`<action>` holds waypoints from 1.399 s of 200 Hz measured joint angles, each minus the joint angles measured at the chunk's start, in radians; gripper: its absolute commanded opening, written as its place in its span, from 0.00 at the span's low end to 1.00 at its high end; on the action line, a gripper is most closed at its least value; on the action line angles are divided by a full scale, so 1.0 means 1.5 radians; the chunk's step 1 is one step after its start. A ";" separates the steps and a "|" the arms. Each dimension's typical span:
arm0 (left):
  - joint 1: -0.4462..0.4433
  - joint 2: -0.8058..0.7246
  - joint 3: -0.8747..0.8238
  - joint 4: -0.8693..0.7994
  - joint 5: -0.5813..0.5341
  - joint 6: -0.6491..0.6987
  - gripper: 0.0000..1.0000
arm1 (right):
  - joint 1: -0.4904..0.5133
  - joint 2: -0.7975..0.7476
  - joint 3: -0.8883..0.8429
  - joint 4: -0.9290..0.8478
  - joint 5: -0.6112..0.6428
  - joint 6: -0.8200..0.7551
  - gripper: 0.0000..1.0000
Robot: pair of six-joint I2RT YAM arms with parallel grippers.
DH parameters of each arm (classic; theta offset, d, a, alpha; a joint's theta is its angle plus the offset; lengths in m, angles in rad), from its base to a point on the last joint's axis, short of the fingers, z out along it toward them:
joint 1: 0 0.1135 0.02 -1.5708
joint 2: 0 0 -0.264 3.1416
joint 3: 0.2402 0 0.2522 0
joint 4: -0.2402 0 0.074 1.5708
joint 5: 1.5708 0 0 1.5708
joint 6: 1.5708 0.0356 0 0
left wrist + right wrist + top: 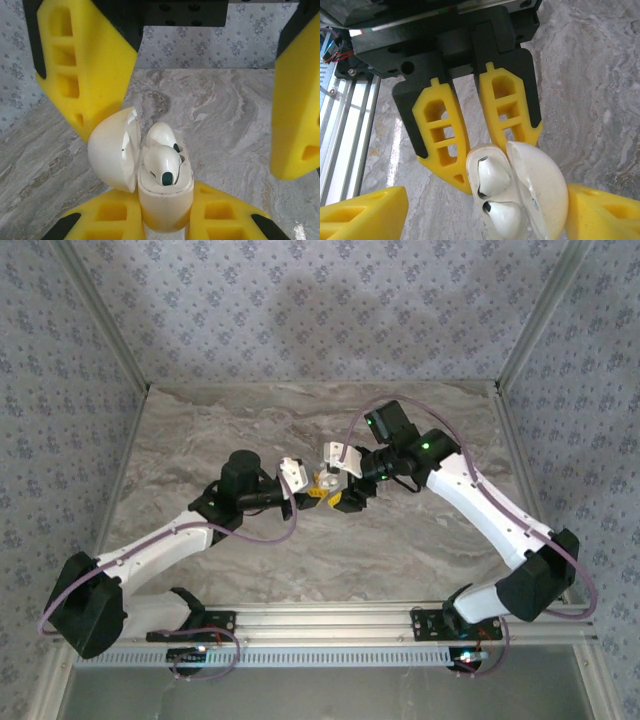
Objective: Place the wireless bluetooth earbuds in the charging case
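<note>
The left gripper (497, 162) clamps the open white egg-shaped plastic charging case (165, 210) steady, apparently for seating the glossy white earbuds (161, 162); the right gripper (487, 190) straddles it, released.

Case (165, 200): between the left gripper's (166, 216) fingers, mid-table (225, 125).
Earbuds (162, 162): both in case, one behind the other.
Lid (112, 150): open, beside earbuds.
Right gripper (485, 212): fingers flank case, apart from it.

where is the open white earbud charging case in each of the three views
top external: white oval plastic charging case, a speck at centre where the two arms meet.
left wrist: case bottom centre, lid open leftward, two white earbuds seated.
right wrist: case bottom centre, lid open rightward.
shared landmark: the left gripper's yellow fingers clamped on the case base.
</note>
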 measured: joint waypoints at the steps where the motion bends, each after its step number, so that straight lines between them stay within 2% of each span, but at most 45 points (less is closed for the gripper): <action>1: -0.001 0.000 0.000 0.000 0.000 0.000 0.14 | 0.000 0.001 0.001 -0.002 0.000 -0.001 0.76; 69: -0.007 0.000 0.000 -0.001 -0.002 -0.011 0.13 | -0.014 -0.028 0.009 -0.045 -0.018 -0.027 0.57; 109: -0.005 0.001 0.000 0.022 -0.019 -0.026 0.14 | -0.033 -0.110 -0.047 -0.038 -0.060 0.008 0.55; 144: -0.005 0.021 0.023 0.012 -0.029 -0.055 0.14 | -0.078 -0.171 -0.161 0.111 -0.067 0.154 0.55; 179: -0.005 0.081 0.074 -0.013 -0.041 -0.125 0.14 | -0.123 -0.183 -0.242 0.263 0.014 0.365 0.55; 233: -0.005 0.226 0.207 -0.084 -0.048 -0.293 0.13 | -0.178 -0.132 -0.243 0.314 0.166 0.598 0.52; 280: -0.005 0.400 0.393 -0.177 -0.037 -0.479 0.12 | -0.213 -0.109 -0.247 0.313 0.252 0.725 0.52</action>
